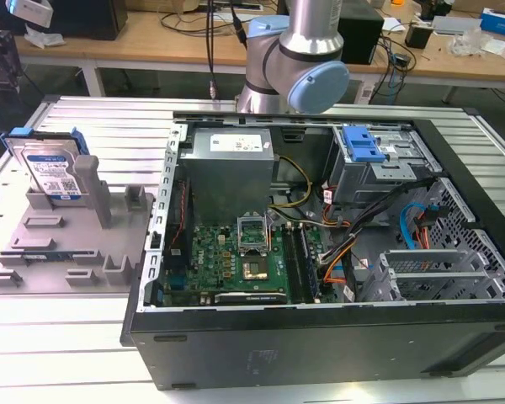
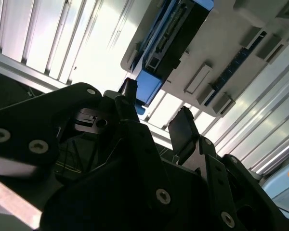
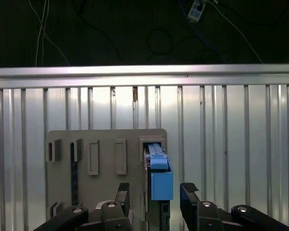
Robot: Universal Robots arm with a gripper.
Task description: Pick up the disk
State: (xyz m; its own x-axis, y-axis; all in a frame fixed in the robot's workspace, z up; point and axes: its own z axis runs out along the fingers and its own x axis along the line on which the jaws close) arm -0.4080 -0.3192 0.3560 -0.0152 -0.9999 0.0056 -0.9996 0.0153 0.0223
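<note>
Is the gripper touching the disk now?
Apart. In the first wrist view the open gripper straddles the disk, with a gap showing beside each finger.

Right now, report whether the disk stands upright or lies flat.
Upright: the disk stands on edge in the grey tray, its labelled face showing in the exterior view.

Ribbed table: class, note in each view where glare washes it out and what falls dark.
Second wrist view: the table glares white beside the disk, the open gripper a dark silhouette; first wrist view: the table evenly lit, near-black beyond its edge; exterior view: glare whitens the table near the grey tray.
</note>
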